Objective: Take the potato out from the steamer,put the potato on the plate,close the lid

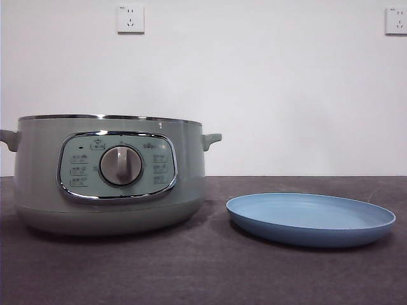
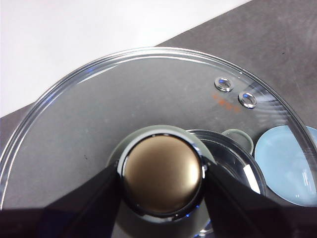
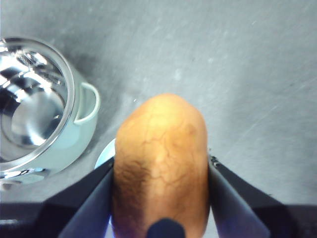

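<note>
The steamer (image 1: 108, 175) stands open at the left of the front view, with no lid on it. The light-blue plate (image 1: 306, 232) lies empty to its right. No arm shows in the front view. My left gripper (image 2: 162, 173) is shut on the knob (image 2: 162, 171) of the glass lid (image 2: 124, 99) and holds it high; the plate (image 2: 287, 163) shows below through the glass. My right gripper (image 3: 161, 168) is shut on the orange-brown potato (image 3: 161, 134), held high above the table. The open steamer (image 3: 72, 139) is beside it below, and a sliver of the plate (image 3: 105, 152) shows under the potato.
A dark grey cloth (image 1: 203, 273) covers the table. A white wall stands behind, with two sockets (image 1: 130, 19) (image 1: 396, 20) high up.
</note>
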### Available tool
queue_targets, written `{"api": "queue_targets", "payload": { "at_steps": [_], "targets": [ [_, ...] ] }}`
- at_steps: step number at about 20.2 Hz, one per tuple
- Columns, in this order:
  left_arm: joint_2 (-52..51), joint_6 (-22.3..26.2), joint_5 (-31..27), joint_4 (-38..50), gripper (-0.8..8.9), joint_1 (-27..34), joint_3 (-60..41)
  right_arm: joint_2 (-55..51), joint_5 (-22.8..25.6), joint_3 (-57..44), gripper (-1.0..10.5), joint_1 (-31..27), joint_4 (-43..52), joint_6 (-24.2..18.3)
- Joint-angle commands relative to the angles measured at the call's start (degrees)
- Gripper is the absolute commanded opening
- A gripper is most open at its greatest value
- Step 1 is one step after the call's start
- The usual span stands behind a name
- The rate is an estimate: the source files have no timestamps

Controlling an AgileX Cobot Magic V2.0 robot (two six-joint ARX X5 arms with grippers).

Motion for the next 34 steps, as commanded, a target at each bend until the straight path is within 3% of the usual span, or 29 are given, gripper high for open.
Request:
{"api": "queue_targets", "payload": {
  "at_steps": [1, 8, 15, 19, 34],
  "targets": [
    [-0.59, 0.09, -0.04, -2.80, -0.08, 0.00, 0.79, 2.84, -0.96, -1.49, -0.1, 0.15, -0.87, 0.59],
    [-0.59, 0.09, -0.02, -2.80, -0.08, 0.00, 0.79, 8.17, -3.41, -13.97, -0.1, 1.40, 1.20, 1.01],
    [-0.52, 0.09, -0.02, -2.80, -0.08, 0.00, 0.79, 8.17, -5.33, -40.83, -0.1, 2.84, 24.68, 2.54],
    [-0.37, 0.09, -0.02, -2.80, -0.08, 0.00, 0.79, 8.17, -5.27, -50.71, -0.1, 2.95, 35.39, 2.51],
    [-0.15, 0.07, 2.10, -2.80, -0.08, 0.00, 0.79, 8.96, -5.16, -52.85, -0.1, 2.80, 40.22, 1.97]
  ]
}}
